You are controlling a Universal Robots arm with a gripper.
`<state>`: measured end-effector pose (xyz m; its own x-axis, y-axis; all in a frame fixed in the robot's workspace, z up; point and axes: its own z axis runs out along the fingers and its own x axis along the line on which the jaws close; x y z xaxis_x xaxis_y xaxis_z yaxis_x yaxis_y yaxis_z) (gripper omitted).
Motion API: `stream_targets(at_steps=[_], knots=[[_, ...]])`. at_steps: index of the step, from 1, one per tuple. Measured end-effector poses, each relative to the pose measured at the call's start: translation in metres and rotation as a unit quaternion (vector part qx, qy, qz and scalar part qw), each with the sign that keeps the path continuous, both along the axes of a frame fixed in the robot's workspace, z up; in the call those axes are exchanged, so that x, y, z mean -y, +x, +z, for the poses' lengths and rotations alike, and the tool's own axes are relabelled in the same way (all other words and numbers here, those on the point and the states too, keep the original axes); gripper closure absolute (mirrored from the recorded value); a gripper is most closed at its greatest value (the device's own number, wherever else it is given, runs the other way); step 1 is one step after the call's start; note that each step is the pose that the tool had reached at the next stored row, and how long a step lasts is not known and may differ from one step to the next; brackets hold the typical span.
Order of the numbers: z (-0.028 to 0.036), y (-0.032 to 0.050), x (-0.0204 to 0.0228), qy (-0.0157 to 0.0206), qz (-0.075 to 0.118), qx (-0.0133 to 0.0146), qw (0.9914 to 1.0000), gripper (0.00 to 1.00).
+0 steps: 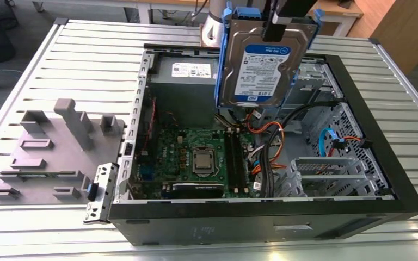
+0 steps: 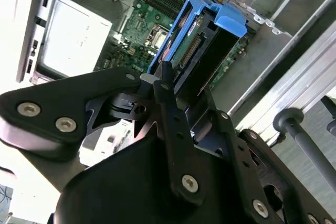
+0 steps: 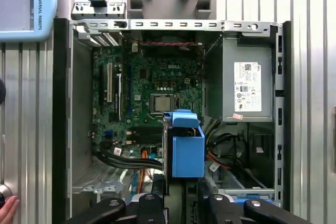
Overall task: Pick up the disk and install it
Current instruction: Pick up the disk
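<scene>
Slatted metal table (image 1: pixel 85 60) carries an open PC case (image 1: pixel 267 217) lying on its side, w/ a grey plastic fixture (image 1: pixel 49 147) just beside it on the exterior view's left. Inside the case: power supply (image 1: pixel 183 81), motherboard (image 1: pixel 194 147), metal drive cage (image 1: pixel 325 168). The disk (image 1: pixel 267 65) hangs on end in the air above the case interior, over the motherboard/PSU area, touching nothing below. The gripper (image 2: pixel 184 93) has its fingers pinching the disk by its upper end, one per side. Risks, as I judge them: the grip is at one end only, so the disk may swing or slip and drop onto the board. The blue rails could snag the cage edge if tilted. The loose cables (image 1: pixel 267 130) near the cage could get trapped or block seating.
</scene>
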<state>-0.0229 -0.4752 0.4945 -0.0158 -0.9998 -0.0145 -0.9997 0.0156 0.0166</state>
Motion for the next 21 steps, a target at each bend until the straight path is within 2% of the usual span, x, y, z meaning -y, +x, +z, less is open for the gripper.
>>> stream_targets(at_steps=[21], knots=[[-0.0001, 0.0000, 0.0618, -0.0110, 0.000, 0.0000, 0.99994, 0.65]])
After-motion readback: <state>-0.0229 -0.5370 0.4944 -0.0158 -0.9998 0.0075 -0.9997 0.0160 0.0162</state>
